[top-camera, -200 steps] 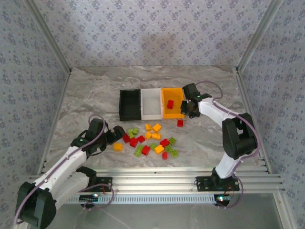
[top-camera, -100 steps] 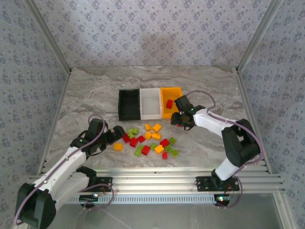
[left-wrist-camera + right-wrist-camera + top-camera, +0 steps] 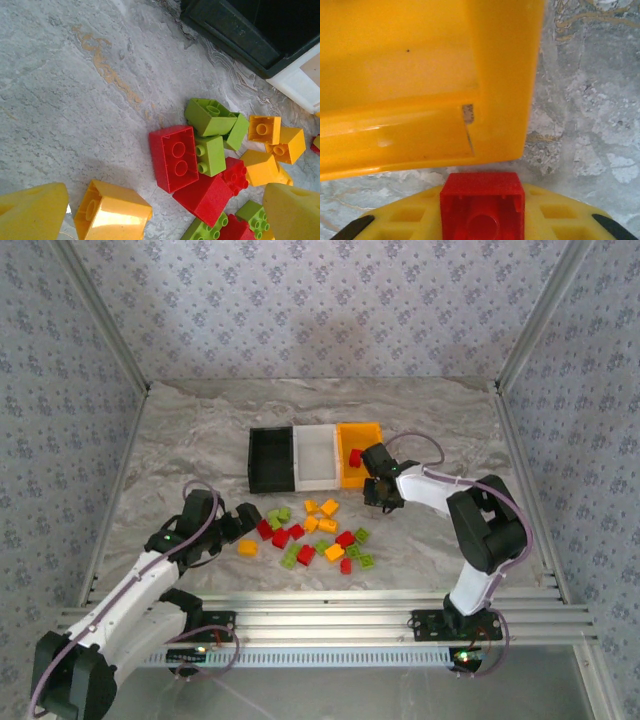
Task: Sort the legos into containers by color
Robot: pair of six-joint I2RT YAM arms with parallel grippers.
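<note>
Whereas the right pincer stood a second ago off the right side of the orange bin, it now sits at that bin's near right corner. The single red brick that lay on the table just in front of the bin is now between its fingers. Left arm, loose pile and bins: unchanged.

Right pincer: pressed together on the red brick, yellow fingers touching it on both sides; the wrist view puts brick and fingers just short of the orange bin's outer corner, apart from its wall.

Left pincer: spread wide, low over the left end of the pile, gripping nothing; an orange-yellow brick lies between its fingertips, nearer the left one.

Bins: black bin, white bin and orange bin in a row, touching. A second red brick lies inside the orange bin.

Loose bricks: red, lime green and orange-yellow, mixed on the table in front of the bins.
</note>
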